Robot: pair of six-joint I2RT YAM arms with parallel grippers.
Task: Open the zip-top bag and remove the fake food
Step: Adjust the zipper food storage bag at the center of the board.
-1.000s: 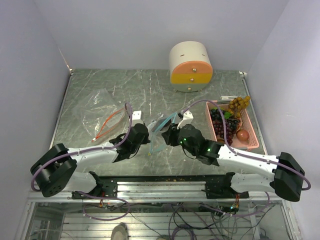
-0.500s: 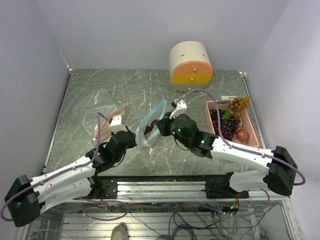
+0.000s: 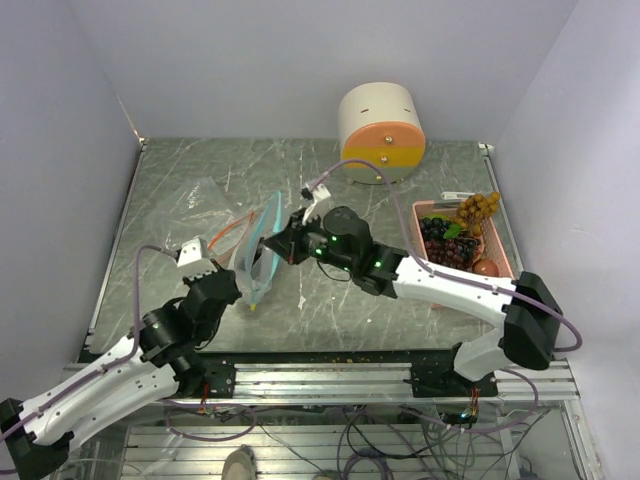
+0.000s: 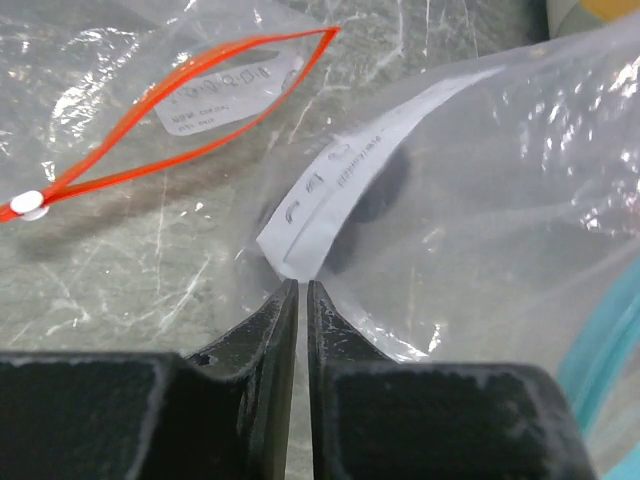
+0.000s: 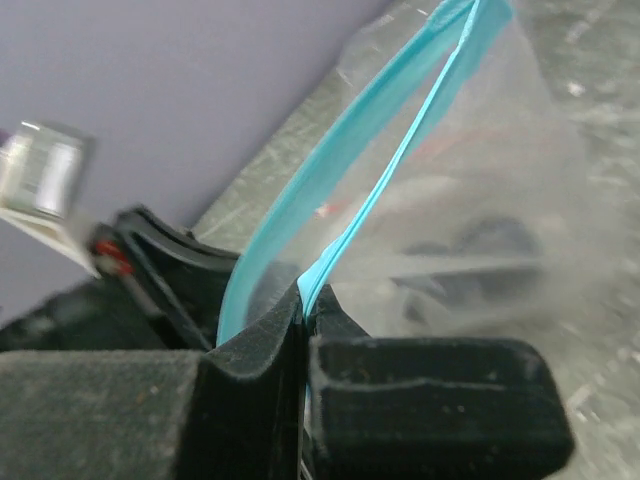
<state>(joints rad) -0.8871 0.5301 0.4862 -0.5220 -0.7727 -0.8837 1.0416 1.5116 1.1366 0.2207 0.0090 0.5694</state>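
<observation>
Two clear plastic zip-top bags are showing: one teal-sealed bag (image 3: 262, 250), one orange-sealed bag (image 3: 200, 205). One pink perforated basket (image 3: 435, 207) is holding two toy grape bunches (image 3: 447, 247) (image 3: 478, 208).

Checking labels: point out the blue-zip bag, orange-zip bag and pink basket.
blue-zip bag (image 5: 365, 110), right wrist view, on its blue zip strip.
orange-zip bag (image 4: 215, 95), left wrist view, on its white label.
pink basket (image 3: 506, 255), top view, on its right wall.
</observation>
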